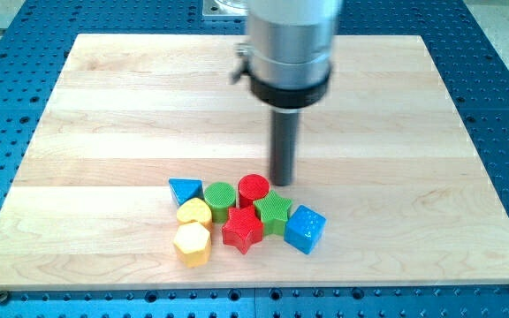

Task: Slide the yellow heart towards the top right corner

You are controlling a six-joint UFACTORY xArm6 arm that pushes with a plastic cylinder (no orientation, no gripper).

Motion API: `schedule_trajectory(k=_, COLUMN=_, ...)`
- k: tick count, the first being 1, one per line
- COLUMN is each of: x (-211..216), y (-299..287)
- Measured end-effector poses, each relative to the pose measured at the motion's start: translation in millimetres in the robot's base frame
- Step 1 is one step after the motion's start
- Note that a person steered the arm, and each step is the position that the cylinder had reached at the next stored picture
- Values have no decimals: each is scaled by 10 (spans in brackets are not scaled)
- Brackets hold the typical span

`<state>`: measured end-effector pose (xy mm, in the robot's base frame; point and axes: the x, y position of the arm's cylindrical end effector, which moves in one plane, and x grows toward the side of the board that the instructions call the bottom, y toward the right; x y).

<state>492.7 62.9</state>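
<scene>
The rod's tip [283, 183] rests on the wooden board [104, 106], holding nothing, just right of the red cylinder [254, 188]. The yellow heart [193, 212] sits left in the near cluster, beside the green cylinder [220, 200]. The arm's top is cut off.

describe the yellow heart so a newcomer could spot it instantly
On the wooden board, find the block cluster near the view's bottom centre. The yellow heart sits at its left, below the blue triangle; unlike the yellow hexagon beneath, it has lobes.

Yellow heart [193, 211], red star [242, 230], blue cube [305, 230], pale wood board [131, 106].
</scene>
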Motion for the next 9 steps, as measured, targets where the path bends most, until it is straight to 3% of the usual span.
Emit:
schedule_trajectory(k=1, x=130, y=815)
schedule_trajectory(k=2, x=630, y=955)
schedule_trajectory(k=3, x=1170, y=765)
schedule_trajectory(k=4, x=1264, y=467)
schedule_trajectory(k=5, x=1259, y=67)
schedule_trajectory(k=8, x=1264, y=-81)
schedule_trajectory(k=9, x=1264, y=-366)
